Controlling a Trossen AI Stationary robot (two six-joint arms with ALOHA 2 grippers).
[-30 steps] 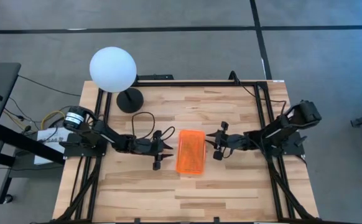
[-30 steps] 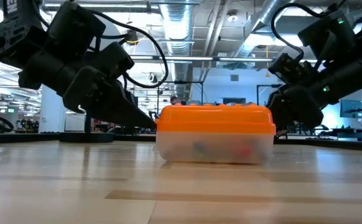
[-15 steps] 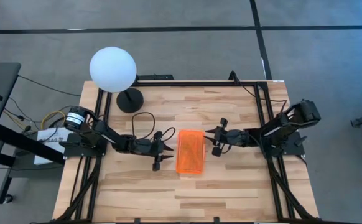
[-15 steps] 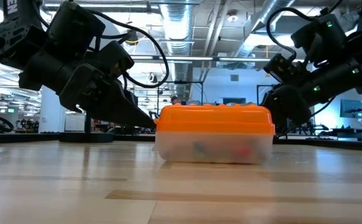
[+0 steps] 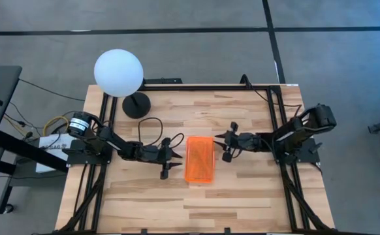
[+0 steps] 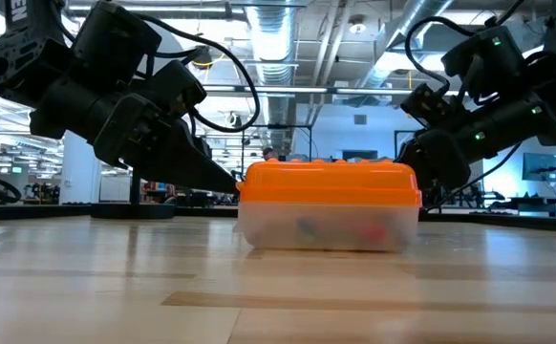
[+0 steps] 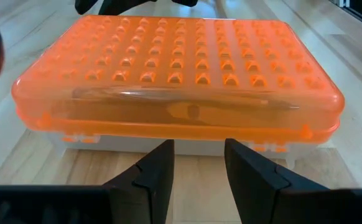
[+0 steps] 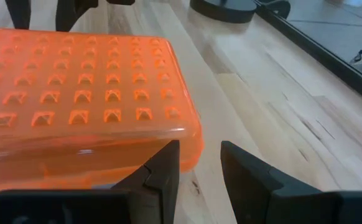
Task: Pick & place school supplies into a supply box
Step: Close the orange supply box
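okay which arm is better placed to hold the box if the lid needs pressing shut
Likely the left. The left gripper sits open right at the box's long side, squarely facing it. The right gripper is also open but stands a little off, near one corner.

Surface [image 5: 242, 196]: pale wood planking, sitting inside a black metal frame [image 5: 203, 87].

Floor [image 5: 196, 52]: grey, with dark lines [image 5: 177, 30] running across it beyond the far edge.

Lamp [image 5: 119, 73]: white globe on a round black base [image 5: 136, 105], standing at the far left corner.

Cables [image 5: 49, 124]: trailing past the left edge.

Room behind, in the low view: exposed ducts and pipes [image 6: 288, 29] hanging overhead; strip lights [image 6: 30, 143] glowing along the left; blue-lit back wall [image 6: 354, 139] showing.
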